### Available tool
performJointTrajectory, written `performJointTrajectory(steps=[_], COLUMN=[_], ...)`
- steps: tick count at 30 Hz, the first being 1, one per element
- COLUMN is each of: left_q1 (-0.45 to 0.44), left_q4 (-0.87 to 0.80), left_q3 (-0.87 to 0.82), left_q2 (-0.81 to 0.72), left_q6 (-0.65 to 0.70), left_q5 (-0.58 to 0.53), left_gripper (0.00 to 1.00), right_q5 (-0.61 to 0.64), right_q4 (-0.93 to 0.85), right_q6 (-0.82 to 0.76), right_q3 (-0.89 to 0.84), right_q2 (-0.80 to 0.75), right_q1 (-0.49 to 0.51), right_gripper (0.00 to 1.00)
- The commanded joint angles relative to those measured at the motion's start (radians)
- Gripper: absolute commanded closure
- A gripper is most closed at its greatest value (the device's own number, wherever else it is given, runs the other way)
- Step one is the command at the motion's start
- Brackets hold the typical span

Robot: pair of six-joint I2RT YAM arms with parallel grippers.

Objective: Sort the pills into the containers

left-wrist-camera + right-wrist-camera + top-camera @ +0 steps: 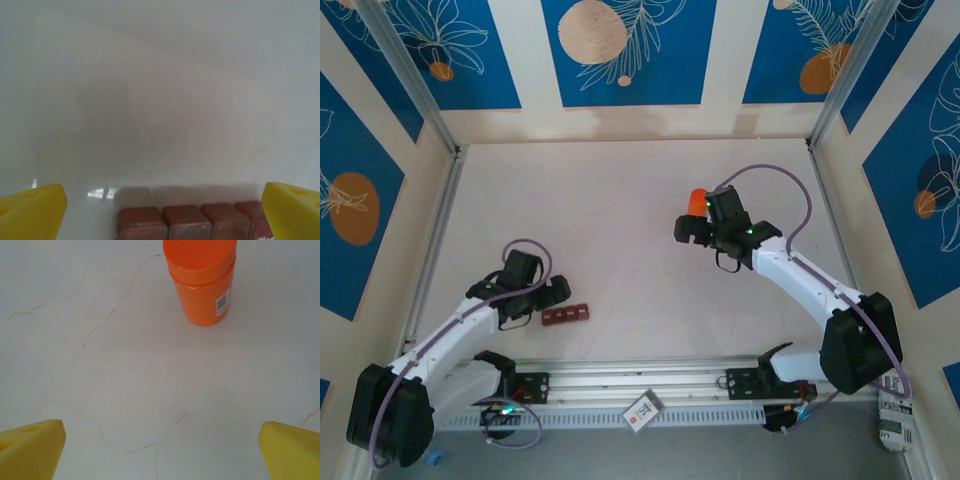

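Both sets of jaws stand wide open, holding nothing. The left jaws sit low, just beside the containers (566, 316), a reddish strip lying near the desk's (620, 200) front edge, lids seemingly shut. The right jaws face the upright orange bottle (697, 201); they should centre on it before closing. Its cap likely bars the pills.

Table: my pale worktop (620, 200), with faint hairline veins across it.
Walls: cream boards (725, 60) around me, carrying blue panels (660, 80) with white leaf outlines and orange discs.
Frame: slanted metal posts (408, 80) at my far corners.
Light: soft, even.
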Motion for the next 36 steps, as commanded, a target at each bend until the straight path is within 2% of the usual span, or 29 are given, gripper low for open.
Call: performJointTrajectory(steps=[1,25,36], left_q1=[-0.043,-0.193,-0.299], left_q4=[0.016,0.084,0.217], left_q3=[-0.025,-0.066,-0.015], left_q2=[-0.010,0.005,0.116], left_q6=[-0.057,-0.182,-0.223], left_q5=[0.005,0.022,0.030], left_gripper=[0.00,0.00,0.00], right_q5=[0.005,-0.033,-0.092], right_q4=[-0.050,-0.054,-0.070], right_q6=[0.011,-0.012,-0.055], right_q3=[0.032,0.071,0.065], right_q2=[0.017,0.103,0.075], right_q1=[0.017,0.002,-0.055], right_gripper=[0.01,0.01,0.01])
